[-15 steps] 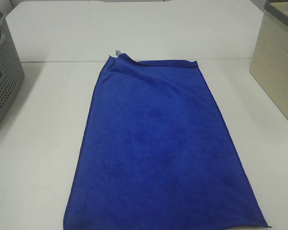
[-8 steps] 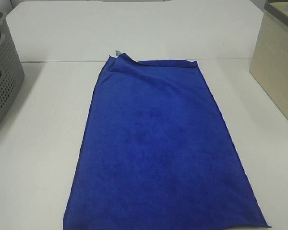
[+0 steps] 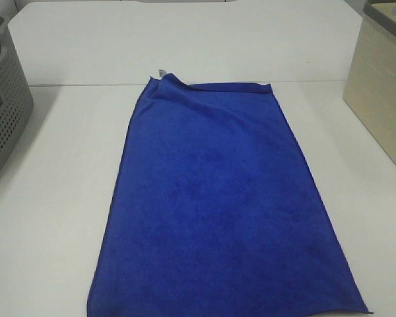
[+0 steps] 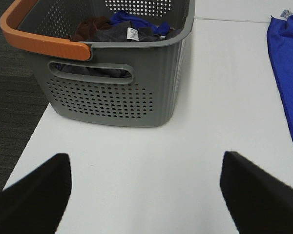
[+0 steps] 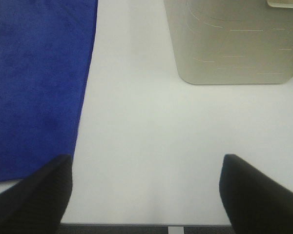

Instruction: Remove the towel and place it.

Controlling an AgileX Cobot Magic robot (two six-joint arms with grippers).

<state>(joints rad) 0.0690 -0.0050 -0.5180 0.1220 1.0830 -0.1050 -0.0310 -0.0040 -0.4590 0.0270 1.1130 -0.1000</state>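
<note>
Running off frame, towel near edge, basket cropped

royal-blue towel, grey perforated basket

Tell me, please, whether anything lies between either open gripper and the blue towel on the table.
Nothing visible does. The towel lies flat, with bare white table between it and the right gripper. The left gripper faces the grey basket, which sits off to the side of the towel, not in between.
</note>
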